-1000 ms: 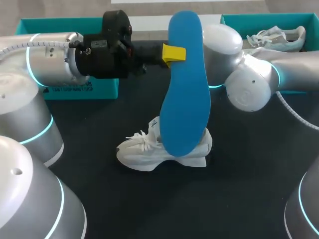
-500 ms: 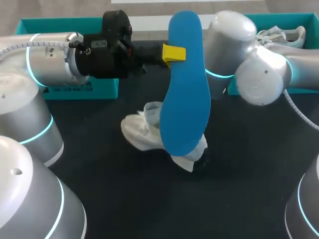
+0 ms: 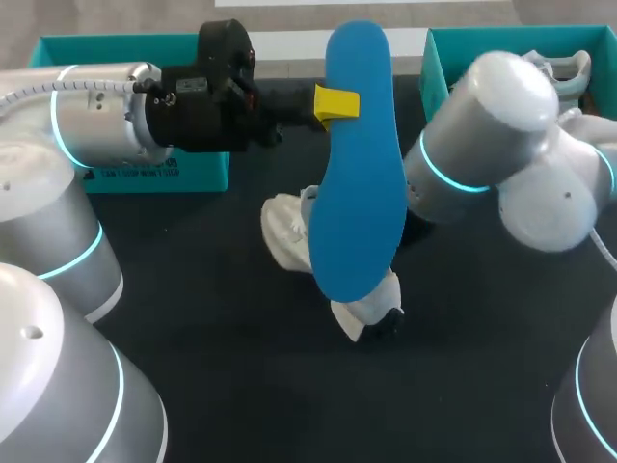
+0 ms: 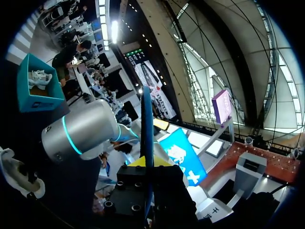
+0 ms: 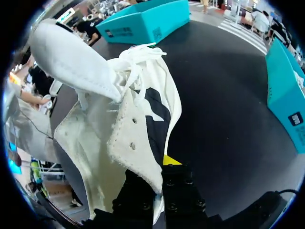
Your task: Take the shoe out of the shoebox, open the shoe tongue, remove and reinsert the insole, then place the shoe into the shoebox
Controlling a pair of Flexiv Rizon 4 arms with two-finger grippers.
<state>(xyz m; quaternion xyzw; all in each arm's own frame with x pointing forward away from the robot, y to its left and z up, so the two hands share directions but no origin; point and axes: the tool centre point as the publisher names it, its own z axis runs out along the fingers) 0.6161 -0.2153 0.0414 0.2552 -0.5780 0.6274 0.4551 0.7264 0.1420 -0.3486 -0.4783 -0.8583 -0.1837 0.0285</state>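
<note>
While the left gripper pinches the blue insole upright above the middle of the table, the right gripper clamps the tilted white shoe beneath it, whose opening should turn toward the insole's toe.

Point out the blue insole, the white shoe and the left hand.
blue insole [image 3: 359,193], head view, middle of its face.
white shoe [image 5: 95,138], right wrist view, its upper.
left hand [image 3: 337,103], head view, yellow fingertip.
</note>
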